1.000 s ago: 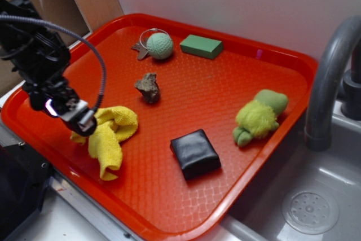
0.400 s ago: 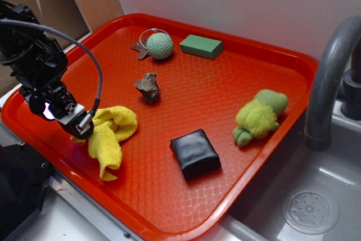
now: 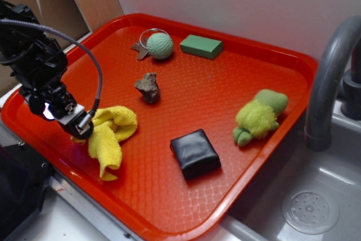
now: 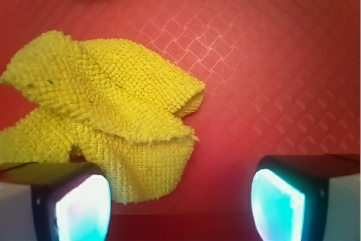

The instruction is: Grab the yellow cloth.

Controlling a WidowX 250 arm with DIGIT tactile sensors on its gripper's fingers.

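Observation:
The yellow cloth [image 3: 113, 135] lies crumpled near the front left of the red tray [image 3: 237, 77]. My gripper [image 3: 72, 121] hovers low over the cloth's left end, at the tray's left rim. In the wrist view the cloth [image 4: 107, 111] fills the upper left, its folded lower flap reaching down beside the left fingertip [image 4: 82, 207]. The gripper [image 4: 179, 204] is open, with only that flap's edge and bare red tray between the fingers.
On the tray are a black square pad [image 3: 195, 152], a yellow-green plush toy [image 3: 258, 117], a brown rock [image 3: 149, 87], a green ball [image 3: 159, 45] with a key ring, and a green block [image 3: 201, 45]. A grey faucet [image 3: 330, 83] and sink stand to the right.
The gripper has dropped lower and shifted slightly left toward the cloth's left end since a second ago. In the last half second it has moved only slightly.

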